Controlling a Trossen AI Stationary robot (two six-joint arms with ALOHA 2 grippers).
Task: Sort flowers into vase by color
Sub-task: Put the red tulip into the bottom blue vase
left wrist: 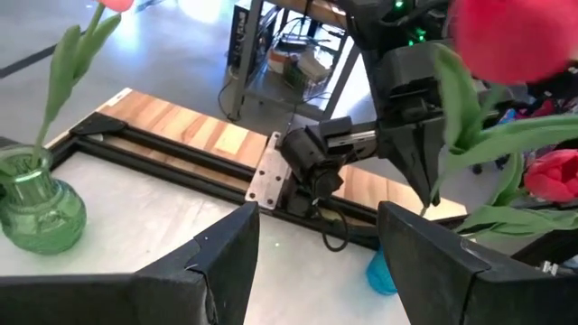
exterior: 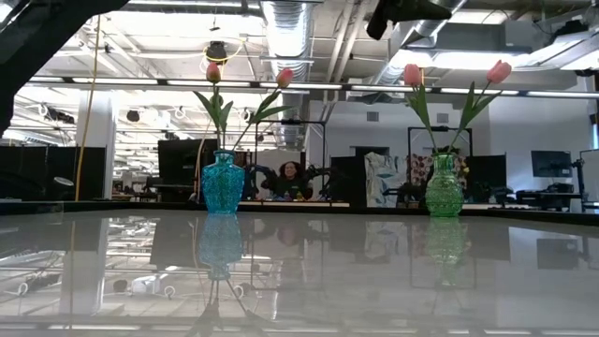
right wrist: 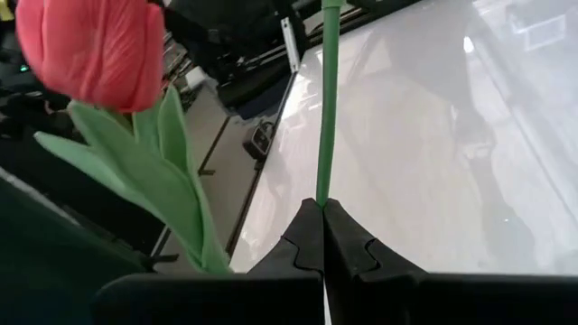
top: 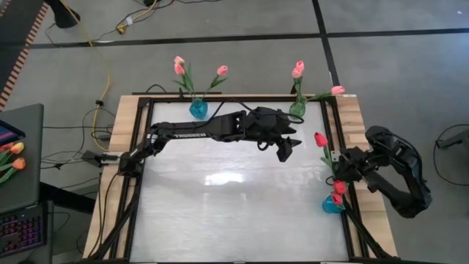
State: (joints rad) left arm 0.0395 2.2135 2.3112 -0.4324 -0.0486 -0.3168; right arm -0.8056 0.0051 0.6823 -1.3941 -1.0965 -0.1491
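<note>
The right gripper (top: 335,163) sits at the table's (top: 234,213) right edge, pinched tight on a red tulip's stem (right wrist: 326,108) above the blue vase (top: 333,204). The left gripper (top: 288,147) hangs half open and holds nothing, near the far right corner by the green vase (top: 297,109). The middle and near side are bare. The left arm's (top: 190,133) white writing reads TROSSEN.

floor: grey concrete (top: 242,18), dark seams | cables: yellow cord (top: 102,51) on floor | left: dark desk (top: 22,158), keyboard (top: 20,233) | ceiling: exposed silver ducts (exterior: 290,28), strip lights (exterior: 140,82) | back: seated person (exterior: 292,178) among monitors (exterior: 550,164) | table: glossy white top (top: 234,198), wooden edge (top: 121,125)
</note>
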